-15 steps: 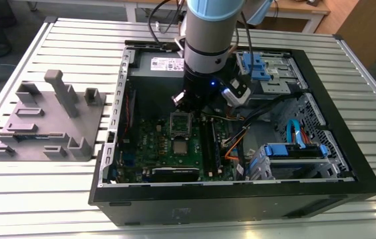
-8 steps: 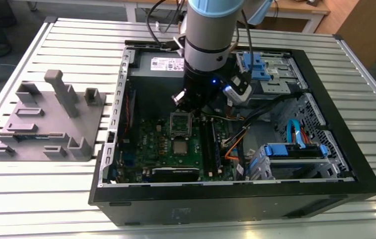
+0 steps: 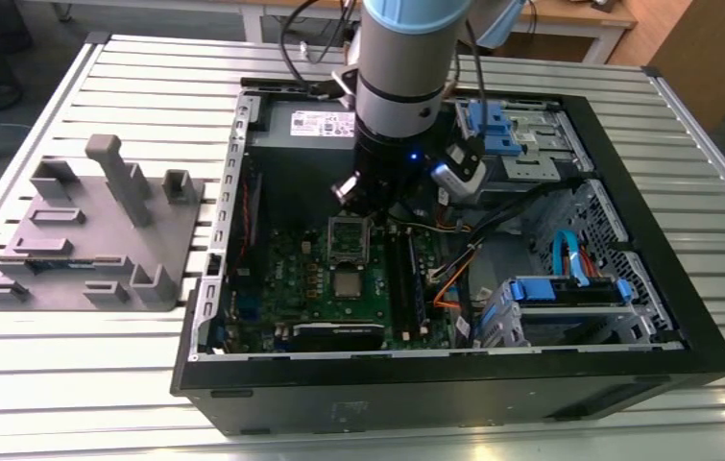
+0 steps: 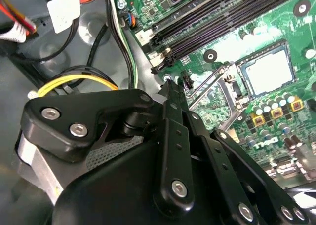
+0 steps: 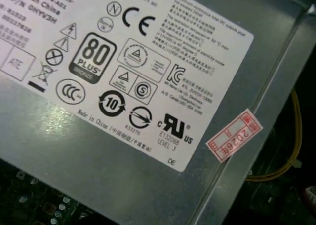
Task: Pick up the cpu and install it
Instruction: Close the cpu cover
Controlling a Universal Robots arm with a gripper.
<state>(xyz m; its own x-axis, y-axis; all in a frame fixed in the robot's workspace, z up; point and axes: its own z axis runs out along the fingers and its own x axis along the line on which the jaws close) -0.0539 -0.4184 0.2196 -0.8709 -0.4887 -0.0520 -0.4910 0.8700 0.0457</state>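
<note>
One black pincer [image 3: 365,204] hangs low inside the open black computer case [image 3: 465,375] on the slatted metal table [image 3: 144,384]; it is together. In the exterior view, the one small silvery square cpu [image 3: 347,283] lies flat on the green motherboard [image 3: 288,280] at 6 o'clock from the pincer. The one silver rectangular socket frame [image 3: 350,240], long axis 12 to 6, sits between them. One grey plastic fixture [image 3: 81,240] stands well apart at 9 o'clock.

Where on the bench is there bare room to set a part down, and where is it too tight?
Bare table slats border the grey fixture on its near and far sides, at the exterior view's left of the computer case. Inside the case is crowded: arm, cables, drive cages.
</note>
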